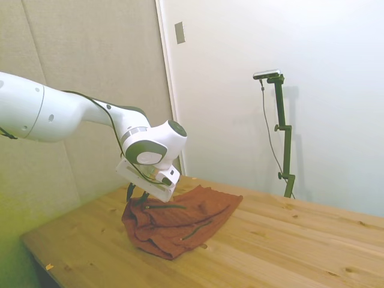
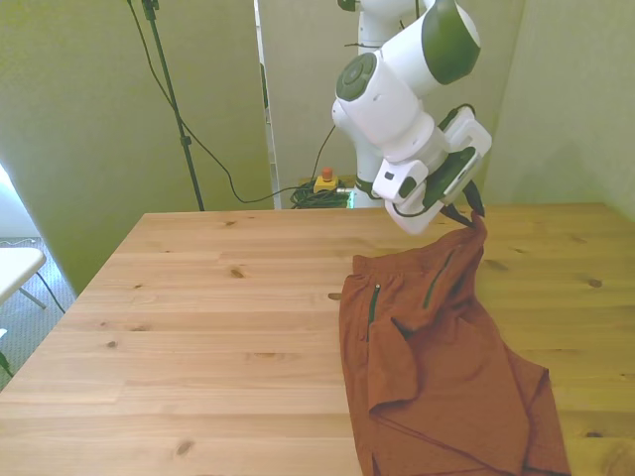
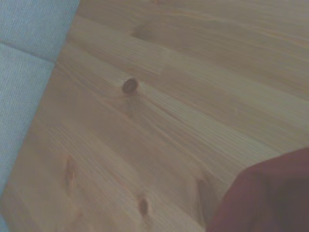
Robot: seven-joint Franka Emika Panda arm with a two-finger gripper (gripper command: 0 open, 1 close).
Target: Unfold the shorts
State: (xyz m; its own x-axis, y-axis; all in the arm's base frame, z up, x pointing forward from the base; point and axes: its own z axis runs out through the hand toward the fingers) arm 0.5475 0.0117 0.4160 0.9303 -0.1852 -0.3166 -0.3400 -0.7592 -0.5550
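- the hand [image 2: 474, 210] is opening to let go of a corner of the shorts [image 2: 437, 367], just above the worktop [image 2: 198, 327], likely after drawing the fold open.
- the rest lies rumpled toward the front view's right.

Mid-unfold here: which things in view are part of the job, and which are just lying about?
Part of the job:
- the shorts, rust-brown, mostly lying on the table, one corner still lifted, being let go
- the gripper, opening at that corner

Just lying about:
- a yellow box with a red button on the floor behind the table
- a black tripod stand with its cable
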